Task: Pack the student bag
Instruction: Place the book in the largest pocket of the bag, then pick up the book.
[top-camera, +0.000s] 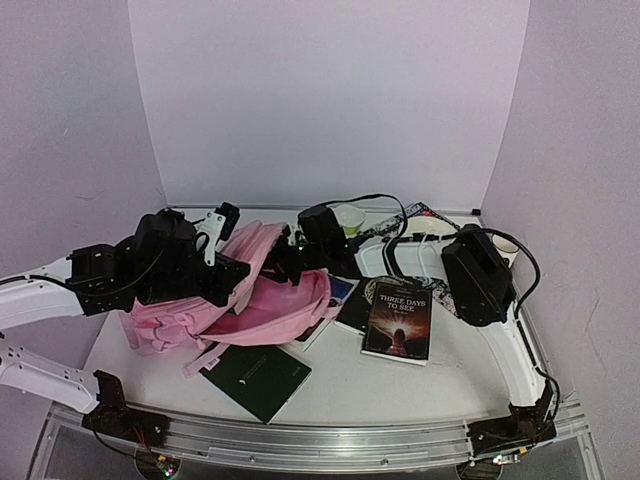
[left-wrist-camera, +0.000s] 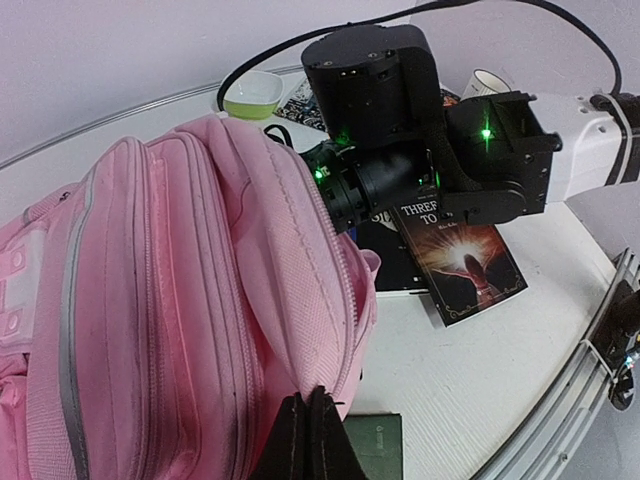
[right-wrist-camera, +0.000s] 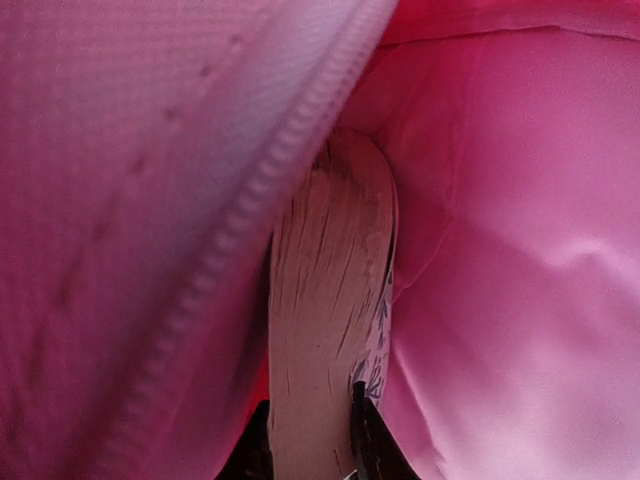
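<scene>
The student bag (top-camera: 270, 300), a soft pink fabric backpack with ribbed zips and stitched seams, lies on its side at the left-centre of the white table (top-camera: 450, 380), its mouth facing right. Only the right wrist view looks inside it: smooth, shiny pink lining, a toothed zip edge running diagonally, and a thick book (right-wrist-camera: 320, 330) with off-white, slightly ragged page edges. The right gripper (right-wrist-camera: 312, 440) clamps that book by its covers, one black finger on each side. Only the left wrist view shows the left gripper (left-wrist-camera: 307, 420) close up: its fingers are pressed fully together at the bag's zip edge, pinching the fabric there. From overhead, both black wrists meet at the bag, and its upper flap is lifted. Just right of the bag lies a dark paperback (top-camera: 399, 320) whose cover reads "THREE DAYS TO SEE" above a glowing reddish picture. A flat dark green notebook (top-camera: 258, 378) lies in front of the bag; its small logo is too fine to read. A pale green bowl (top-camera: 350, 215) sits behind, and a paper cup (top-camera: 507, 247) sits at the far right.
</scene>
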